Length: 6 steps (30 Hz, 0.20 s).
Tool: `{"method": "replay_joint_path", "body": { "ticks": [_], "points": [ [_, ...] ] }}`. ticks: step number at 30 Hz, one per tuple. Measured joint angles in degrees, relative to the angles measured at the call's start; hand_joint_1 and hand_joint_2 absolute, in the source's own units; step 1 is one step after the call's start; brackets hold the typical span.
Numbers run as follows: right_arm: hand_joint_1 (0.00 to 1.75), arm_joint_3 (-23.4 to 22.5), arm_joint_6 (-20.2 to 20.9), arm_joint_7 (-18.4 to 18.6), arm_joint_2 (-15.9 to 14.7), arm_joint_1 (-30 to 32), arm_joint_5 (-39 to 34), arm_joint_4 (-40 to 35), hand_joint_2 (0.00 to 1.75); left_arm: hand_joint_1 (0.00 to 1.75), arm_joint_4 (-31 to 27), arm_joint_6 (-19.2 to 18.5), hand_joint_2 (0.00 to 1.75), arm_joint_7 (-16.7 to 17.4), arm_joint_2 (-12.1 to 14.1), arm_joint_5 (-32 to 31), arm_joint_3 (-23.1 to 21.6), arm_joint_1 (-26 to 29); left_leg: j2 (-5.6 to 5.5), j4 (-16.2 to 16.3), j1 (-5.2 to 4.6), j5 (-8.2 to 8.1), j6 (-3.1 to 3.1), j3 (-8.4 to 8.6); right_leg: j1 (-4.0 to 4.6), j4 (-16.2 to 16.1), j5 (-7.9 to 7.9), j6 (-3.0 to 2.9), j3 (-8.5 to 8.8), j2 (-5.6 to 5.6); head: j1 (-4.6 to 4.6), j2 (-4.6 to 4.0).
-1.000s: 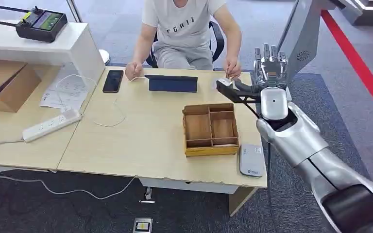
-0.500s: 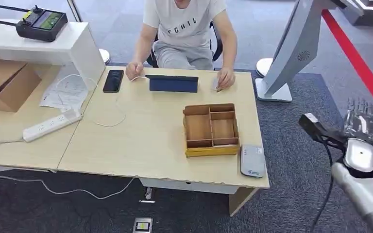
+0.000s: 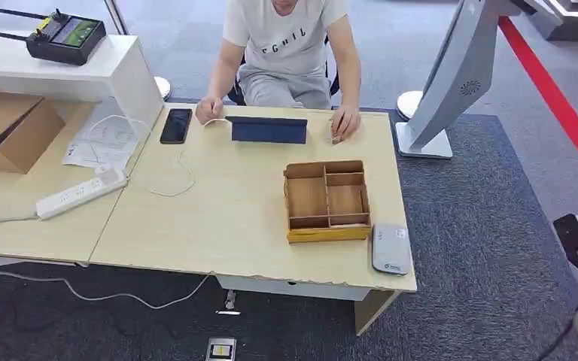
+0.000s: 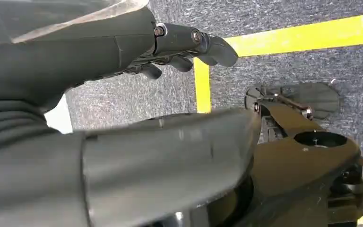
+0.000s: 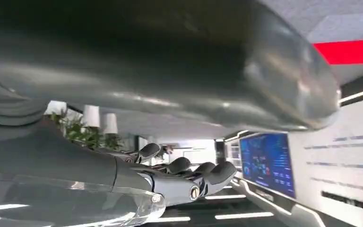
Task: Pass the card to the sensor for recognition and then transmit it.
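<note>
The card (image 3: 336, 138) lies under the person's hand (image 3: 344, 122) at the table's (image 3: 233, 218) far edge, well apart from the empty, open right hand (image 5: 179, 175) (nearer arm).

- Bare tabletop (image 3: 233, 218) lies left of the tray (image 3: 327, 199).
- Sensor (image 3: 390, 248) sits just right of the tray.
- Tablet (image 3: 269, 129) and person's hand (image 3: 344, 122) block the far edge.

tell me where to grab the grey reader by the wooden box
Probably its two long side edges, pinched from above on the robot's right: the grey reader lies flat at the table corner, and the wooden box crowds its left side.
</note>
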Motion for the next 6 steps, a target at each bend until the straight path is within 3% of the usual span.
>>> {"method": "replay_joint_path", "body": {
  "ticks": [3, 4, 6],
  "points": [
    [0.00, -2.42, -0.19, -1.26, 0.96, 1.54, -1.85, 1.52, 0.00, 0.00, 0.04, 0.59, 0.00, 0.55, -0.20, 0.35, 0.04, -0.05, -0.01, 0.00, 0.01, 0.00, 0.00, 0.01, 0.01, 0.00, -0.01, 0.00, 0.03, -0.02, 0.00, 0.00],
    [0.00, -3.15, -0.92, -3.13, 1.69, 2.30, -3.50, 2.67, 0.00, 0.00, 0.04, 0.92, 1.75, 0.08, -0.24, 0.55, 0.04, -0.04, -0.01, 0.00, 0.03, -0.01, 0.00, 0.02, 0.04, -0.01, -0.01, 0.00, 0.00, -0.02, 0.00, 0.00],
    [0.00, -4.87, -3.33, -8.51, 4.00, 4.28, -7.66, 5.75, 0.00, 0.00, 0.07, 1.93, 1.75, -1.86, -0.37, 1.25, 0.24, -0.03, -0.02, 0.00, 0.08, -0.01, -0.01, -0.02, 0.09, -0.01, -0.02, -0.01, 0.02, -0.02, 0.04, 0.00]
  ]
}}
